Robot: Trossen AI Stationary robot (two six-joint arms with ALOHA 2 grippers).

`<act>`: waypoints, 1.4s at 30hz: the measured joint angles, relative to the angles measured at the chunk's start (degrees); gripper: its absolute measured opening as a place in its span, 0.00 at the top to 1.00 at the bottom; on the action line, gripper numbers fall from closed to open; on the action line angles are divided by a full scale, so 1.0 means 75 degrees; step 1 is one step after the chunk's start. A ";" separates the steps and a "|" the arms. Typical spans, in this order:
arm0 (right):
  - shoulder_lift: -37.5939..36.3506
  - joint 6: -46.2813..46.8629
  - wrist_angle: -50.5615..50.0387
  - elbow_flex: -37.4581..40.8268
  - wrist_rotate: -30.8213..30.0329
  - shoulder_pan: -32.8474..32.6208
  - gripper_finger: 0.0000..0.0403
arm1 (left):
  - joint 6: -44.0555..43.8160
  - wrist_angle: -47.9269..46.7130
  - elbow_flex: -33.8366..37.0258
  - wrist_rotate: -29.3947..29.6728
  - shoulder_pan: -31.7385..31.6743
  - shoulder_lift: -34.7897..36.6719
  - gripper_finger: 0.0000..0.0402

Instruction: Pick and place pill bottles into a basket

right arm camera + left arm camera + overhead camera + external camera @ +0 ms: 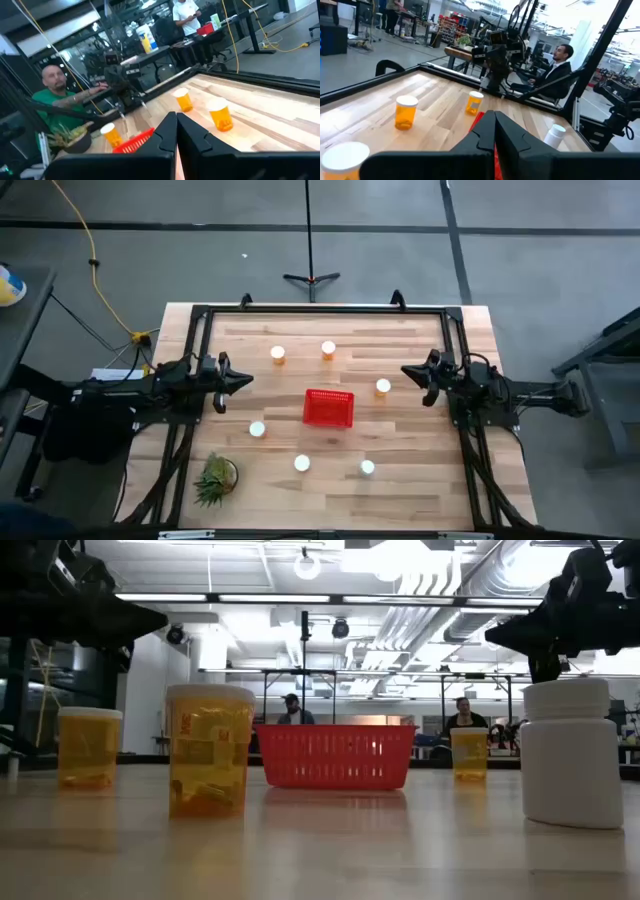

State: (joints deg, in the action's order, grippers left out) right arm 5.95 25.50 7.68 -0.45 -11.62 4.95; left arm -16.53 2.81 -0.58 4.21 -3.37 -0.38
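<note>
A: What is seen of the grippers from above?

B: The left gripper (pixel 243 380) is held over the table's left side and the right gripper (pixel 408 370) over the right side, both pointed toward the middle. The left fingers are slightly apart and the right ones are brought to a point; nothing is held or touched. The red basket (pixel 328 408) is set at the centre of the wooden table (pixel 420 490). Six pill bottles are spread around it: two far of it (pixel 278 354) (pixel 328 349), one to its right (pixel 383 387), one to its left (pixel 257 430), and two near of it (pixel 302 464) (pixel 367 468). A small green plant (pixel 215 480) is placed at the near left.

A: And at table height?

B: The basket (pixel 335 754) is seen in the middle, with orange bottles (pixel 209 749) (pixel 88 746) to its left, one (pixel 469 752) to its right, and a white-looking bottle (pixel 570 752) closest on the right. Printing is borne by the labels, but it cannot be read. Two people are seen beyond the table.

A: The wrist views?

B: In the left wrist view the fingers (pixel 485 132) are slightly apart, empty. Fingers pressed together, also empty, are shown in the right wrist view (pixel 167 131). No writing can be made out.
</note>
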 joint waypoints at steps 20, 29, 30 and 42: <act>0.0155 0.1082 -0.0320 -0.0872 -0.1271 0.0000 0.42 | -0.1787 0.0819 -0.0612 0.1099 0.0000 -0.0093 0.54; 0.2327 -0.0273 -0.2691 -0.3379 -0.0840 -0.0032 0.38 | -0.0453 0.0809 -0.1841 0.0841 0.0003 -0.1203 0.43; 0.2640 -0.0376 -0.3276 -0.3718 -0.0772 -0.0032 0.38 | -0.0390 0.0701 -0.2004 0.0761 0.0000 -0.1345 0.42; 0.5687 -0.0624 -0.6217 -0.6129 -0.0357 -0.0032 0.29 | -0.0367 0.0417 -0.2626 0.0729 0.0001 -0.2092 0.39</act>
State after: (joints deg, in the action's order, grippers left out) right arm 48.61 20.82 -38.95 -46.41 -14.29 4.71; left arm -19.29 5.93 -20.27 9.67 -3.37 -16.08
